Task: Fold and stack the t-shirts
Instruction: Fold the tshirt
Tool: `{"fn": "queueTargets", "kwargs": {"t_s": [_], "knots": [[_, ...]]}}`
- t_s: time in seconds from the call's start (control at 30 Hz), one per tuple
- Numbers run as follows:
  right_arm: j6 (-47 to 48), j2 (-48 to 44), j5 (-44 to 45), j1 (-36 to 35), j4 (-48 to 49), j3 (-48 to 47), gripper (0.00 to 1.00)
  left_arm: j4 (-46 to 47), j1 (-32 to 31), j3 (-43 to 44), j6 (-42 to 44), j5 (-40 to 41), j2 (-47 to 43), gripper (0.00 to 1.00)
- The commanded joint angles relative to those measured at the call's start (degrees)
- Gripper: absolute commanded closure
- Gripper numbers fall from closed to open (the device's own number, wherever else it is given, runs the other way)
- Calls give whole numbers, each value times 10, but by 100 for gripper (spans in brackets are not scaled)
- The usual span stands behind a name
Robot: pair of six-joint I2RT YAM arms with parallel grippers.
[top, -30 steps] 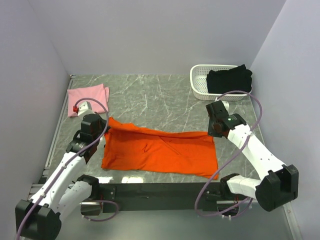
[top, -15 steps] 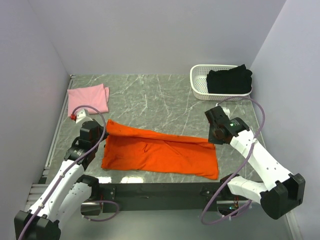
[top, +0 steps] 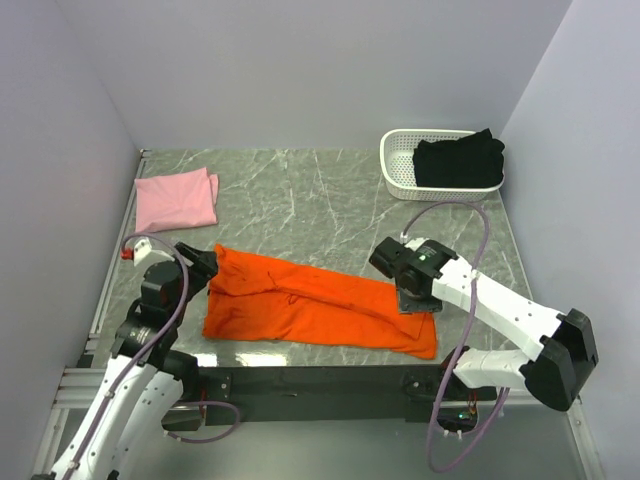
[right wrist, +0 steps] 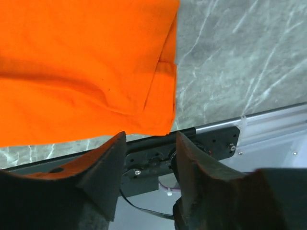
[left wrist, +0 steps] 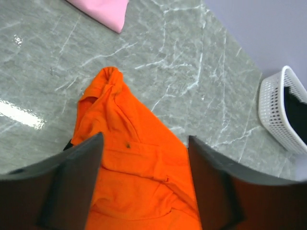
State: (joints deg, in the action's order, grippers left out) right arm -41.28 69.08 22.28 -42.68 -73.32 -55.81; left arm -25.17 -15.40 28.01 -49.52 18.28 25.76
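the bright orange cloth t-shirt (top: pixel 310 310) is being flanked, at either end of its left-right length, by the spread-open left gripper (top: pixel 203 265) and right gripper (top: pixel 412 302).

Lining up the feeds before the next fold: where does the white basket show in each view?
Top external: the white basket sits at the table's far right corner, in the upper right of the picture.
Left wrist: it is at the right edge, partly cut off.
Right wrist: it is not in this view.
Shared landmark: the orange t-shirt shows in all three views.
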Motion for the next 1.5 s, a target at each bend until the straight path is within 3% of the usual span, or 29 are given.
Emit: {"fn": "queueTargets", "kwargs": {"t_s": [0.0, 0.13, 0.2, 0.3, 0.43, 0.6, 0.73, 1.07, 1.47], "knots": [[-63, -11, 61, -21, -69, -53, 45, -19, 0, 28, -16, 9, -29, 21], [-3, -37, 40, -15, 70, -74, 34, 36, 0, 36, 6, -15, -18, 13], [43, -48, 4, 4, 174, -56, 32, 61, 0, 35, 13, -45, 41, 12], [69, -40, -40, 65, 239, -20, 34, 119, -2, 30, 31, -125, 152, 12], [90, -20, -47, 145, 263, 22, 34, 165, -40, 41, 55, -153, 308, 12], [102, -14, -108, 205, 319, 76, 35, 198, -143, 49, 42, -110, 387, 12], [92, 4, -113, 235, 328, 122, 37, 219, -184, 58, 30, -107, 442, 11], [49, 84, -108, 265, 356, 147, 40, 233, -209, 71, 49, -116, 471, 10], [13, 90, -128, 269, 390, 179, 50, 219, -209, 81, 72, -113, 457, 9]]}}
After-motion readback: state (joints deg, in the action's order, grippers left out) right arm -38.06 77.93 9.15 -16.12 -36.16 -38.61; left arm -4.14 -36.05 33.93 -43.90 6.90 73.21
